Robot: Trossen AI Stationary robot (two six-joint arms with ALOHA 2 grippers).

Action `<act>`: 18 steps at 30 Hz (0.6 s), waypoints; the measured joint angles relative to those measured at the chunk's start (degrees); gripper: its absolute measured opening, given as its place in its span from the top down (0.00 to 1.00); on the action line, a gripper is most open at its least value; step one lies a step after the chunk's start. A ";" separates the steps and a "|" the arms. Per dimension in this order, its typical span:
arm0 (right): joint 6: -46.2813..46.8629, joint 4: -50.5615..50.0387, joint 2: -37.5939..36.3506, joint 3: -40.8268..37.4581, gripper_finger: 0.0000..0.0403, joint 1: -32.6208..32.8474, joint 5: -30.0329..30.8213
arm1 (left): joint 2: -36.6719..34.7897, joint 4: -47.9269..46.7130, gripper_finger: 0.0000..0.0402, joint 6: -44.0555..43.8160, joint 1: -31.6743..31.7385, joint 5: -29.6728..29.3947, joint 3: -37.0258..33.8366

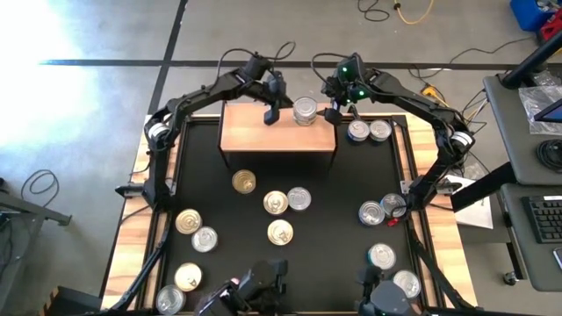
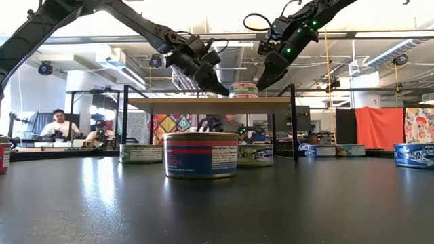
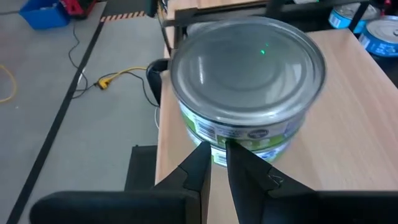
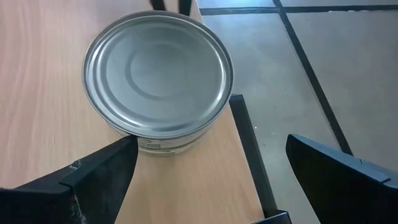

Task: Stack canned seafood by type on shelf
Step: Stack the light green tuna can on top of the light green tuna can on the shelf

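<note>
The light-wood shelf [image 1: 278, 132] stands at the table's far middle. Near its far right corner sit silver-lidded cans [image 1: 305, 111], which look like two stacked [image 2: 243, 89]. My left gripper [image 3: 216, 155] is shut, slanting down at the stack's left side, its tips at the lower label. My right gripper [image 4: 211, 180] hovers open just right of the stack, slanting down toward it, with nothing between its fingers. Several more cans, some with gold lids [image 1: 276, 203] and some with silver [image 1: 371, 212], lie on the black table top. My left gripper's shut fingertips [image 3: 205, 152] stand right at the side wall of the stack, low on the label [image 3: 249, 146], coming slanting down from the shelf's left. I cannot tell whether they touch it. The cans stand upright on the shelf.
Two silver cans [image 1: 369, 131] lie on the table just right of the shelf. The shelf's left half [image 1: 250, 132] is bare wood. Loose cans spread over the table's near half. People sit in the room beyond the table [image 2: 60, 125].
</note>
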 joint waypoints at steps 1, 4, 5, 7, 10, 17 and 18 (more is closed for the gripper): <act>-0.02 0.07 0.00 -0.02 0.01 0.00 0.11 | -0.01 -0.22 0.91 0.01 -0.05 0.12 -0.03; -0.32 0.39 0.00 -0.02 0.01 -0.09 0.55 | -0.08 -0.28 0.91 -0.01 -0.05 0.32 -0.03; -0.49 0.41 0.00 -0.02 0.01 -0.17 0.55 | -0.10 -0.30 0.91 -0.01 -0.05 0.34 -0.03; -0.84 0.44 0.00 -0.02 0.01 -0.28 0.56 | -0.16 -0.39 0.91 -0.01 -0.05 0.42 -0.03; -1.52 0.52 0.00 -0.02 0.01 -0.42 0.59 | -0.23 -0.55 0.91 -0.03 -0.05 0.50 -0.03; -3.03 0.70 -0.40 -0.02 0.01 -1.05 7.06 | -1.16 -1.87 0.91 -0.03 -0.18 2.34 -0.03; -3.12 0.78 -0.59 -0.02 0.01 -1.13 7.16 | -1.43 -1.90 0.91 -0.03 -0.18 2.37 -0.03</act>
